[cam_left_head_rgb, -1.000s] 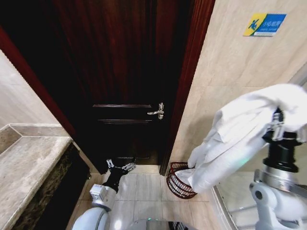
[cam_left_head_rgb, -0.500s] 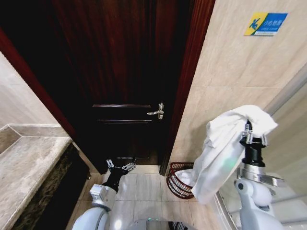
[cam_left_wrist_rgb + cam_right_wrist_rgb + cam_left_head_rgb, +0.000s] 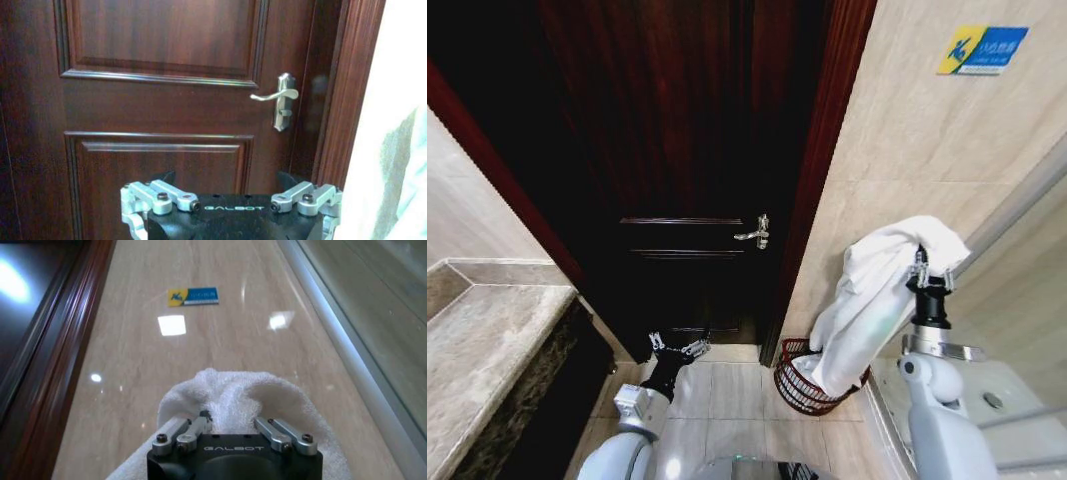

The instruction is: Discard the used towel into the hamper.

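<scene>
towel (image 3: 867, 300): white, bunched over the top of the right gripper and hanging down its left side in a long fold. bottom end drops into the mouth of the hamper

hamper (image 3: 799, 385): dark reddish-brown wire basket on the floor tiles, right of the door and tucked against the beige wall. towel drops inside it, and the left rim, front ribs and right rim show

right gripper (image 3: 919, 262): up high on the right, pointing upward, fingers clamped on the towel. in the right wrist view the cloth is pinched between them (image 3: 230, 412)

left gripper (image 3: 678, 347): low and near the middle, over the floor in front of the door, nowhere near the towel. fingers spread apart, holding nothing (image 3: 230, 192)

door (image 3: 677, 150): dark wood, panelled, shut, with a silver lever handle (image 3: 754, 233)

wall sign (image 3: 982, 50): little blue and yellow plate, high up on the right wall

counter (image 3: 477, 350): marble slab on the left, well apart from the hamper
</scene>
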Available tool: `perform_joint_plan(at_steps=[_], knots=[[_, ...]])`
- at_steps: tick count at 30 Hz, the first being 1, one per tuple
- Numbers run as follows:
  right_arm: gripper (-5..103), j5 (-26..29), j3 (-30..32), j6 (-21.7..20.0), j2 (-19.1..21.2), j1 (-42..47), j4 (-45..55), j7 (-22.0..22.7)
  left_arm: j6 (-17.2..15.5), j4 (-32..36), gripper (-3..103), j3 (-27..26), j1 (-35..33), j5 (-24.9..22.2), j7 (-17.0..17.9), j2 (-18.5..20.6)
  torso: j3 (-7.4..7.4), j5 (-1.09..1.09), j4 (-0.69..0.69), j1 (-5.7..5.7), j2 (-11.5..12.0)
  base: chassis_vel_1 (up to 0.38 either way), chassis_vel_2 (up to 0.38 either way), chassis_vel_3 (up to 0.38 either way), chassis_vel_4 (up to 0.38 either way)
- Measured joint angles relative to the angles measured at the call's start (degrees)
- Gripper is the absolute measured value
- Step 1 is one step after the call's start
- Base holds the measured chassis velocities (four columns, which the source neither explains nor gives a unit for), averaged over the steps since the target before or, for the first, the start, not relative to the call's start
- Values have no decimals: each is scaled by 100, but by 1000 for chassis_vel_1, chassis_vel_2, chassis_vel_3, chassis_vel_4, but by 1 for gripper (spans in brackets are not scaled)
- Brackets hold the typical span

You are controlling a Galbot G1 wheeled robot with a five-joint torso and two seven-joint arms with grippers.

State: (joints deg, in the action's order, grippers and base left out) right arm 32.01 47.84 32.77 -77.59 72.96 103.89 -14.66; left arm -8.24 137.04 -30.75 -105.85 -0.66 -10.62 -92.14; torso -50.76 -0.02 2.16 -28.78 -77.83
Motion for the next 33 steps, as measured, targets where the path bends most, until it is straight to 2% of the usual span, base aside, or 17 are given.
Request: perform_joint_plan(at_steps=[3,16,33], knots=[[21,-11,-30,192,-137,219,-223,-140,0,0,100,0,0,0,0,0,0,3,1,0,0,0,0,0,0],[21,25,-90,692,-266,678,-820,-524,0,0,100,0,0,0,0,0,0,2,1,1,0,0,0,0,0],[21,222,-263,761,-383,828,-1083,-873,0,0,100,0,0,0,0,0,0,2,0,1,0,0,0,0,0]])
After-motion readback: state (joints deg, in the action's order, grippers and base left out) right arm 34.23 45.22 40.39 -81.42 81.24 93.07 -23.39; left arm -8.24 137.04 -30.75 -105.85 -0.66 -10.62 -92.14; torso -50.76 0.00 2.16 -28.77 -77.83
